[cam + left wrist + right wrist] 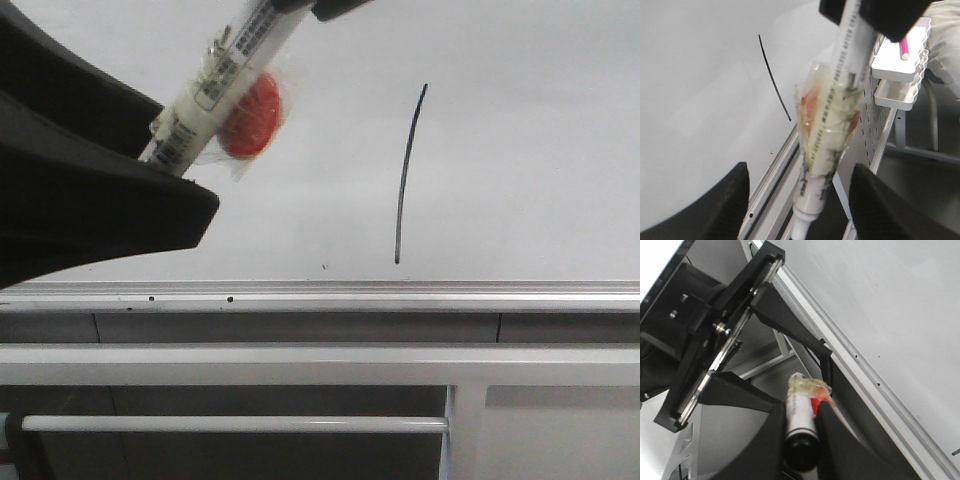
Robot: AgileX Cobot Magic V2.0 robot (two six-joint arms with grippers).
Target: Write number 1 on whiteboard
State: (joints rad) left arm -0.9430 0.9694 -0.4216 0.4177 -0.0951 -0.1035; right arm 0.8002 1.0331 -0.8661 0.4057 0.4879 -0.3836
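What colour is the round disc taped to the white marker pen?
Red-orange round disc under clear tape on the white marker pen; clearest in the front view.

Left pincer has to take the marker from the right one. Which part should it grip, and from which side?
Grip the marker on the plain, straight barrel section between its free end and the taped bulge. The right pincer holds the opposite end, and the bulge looks uneven. Come in from the free end. The open left pincer straddles it there, so closing should clamp it squarely.

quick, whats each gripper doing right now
Left gripper: open, jaws wide apart, holding nothing.
Right gripper: closed on the marker pen.
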